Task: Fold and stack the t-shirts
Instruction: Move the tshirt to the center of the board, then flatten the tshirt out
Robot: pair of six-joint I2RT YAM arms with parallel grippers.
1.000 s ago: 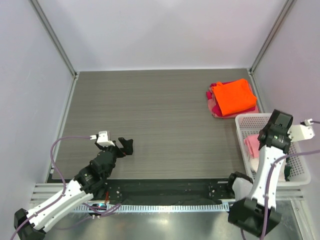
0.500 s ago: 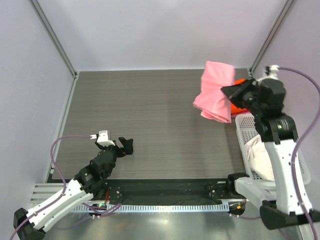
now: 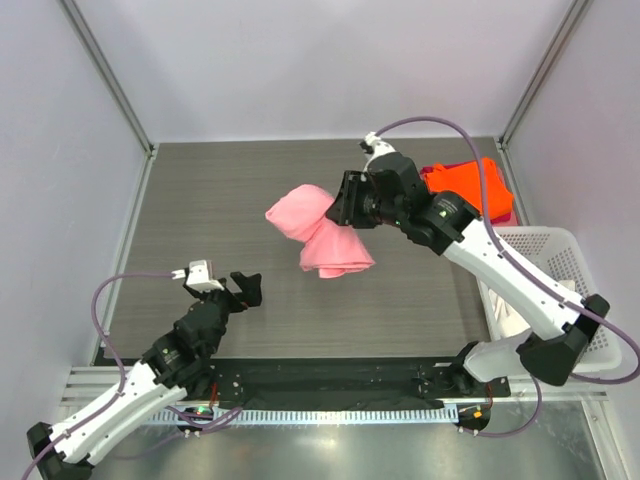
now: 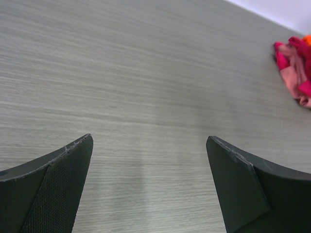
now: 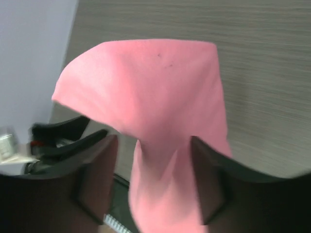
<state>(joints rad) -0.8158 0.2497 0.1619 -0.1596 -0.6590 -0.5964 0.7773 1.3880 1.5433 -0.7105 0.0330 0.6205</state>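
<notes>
A light pink t-shirt [image 3: 322, 236] hangs bunched in the air over the middle of the table, just left of my right gripper [image 3: 341, 204]. In the right wrist view the pink t-shirt [image 5: 155, 87] fills the space ahead of my right gripper [image 5: 154, 141], whose jaws stand wide apart around it without pinching it. A folded orange t-shirt [image 3: 470, 190] lies on a magenta-red one [image 3: 437, 171] at the back right; this stack [image 4: 295, 65] also shows in the left wrist view. My left gripper [image 3: 248, 288] [image 4: 149, 141] is open and empty, low over the table at the front left.
A white lattice basket [image 3: 560, 242] stands at the right edge, partly behind my right arm. The enclosure's walls close the table at the back and sides. The black rail with the arm bases [image 3: 330, 380] runs along the front edge.
My right arm has swung from the basket over the stack to the table's middle, carrying the pink t-shirt. Its jaws have opened. The left arm has barely moved.
</notes>
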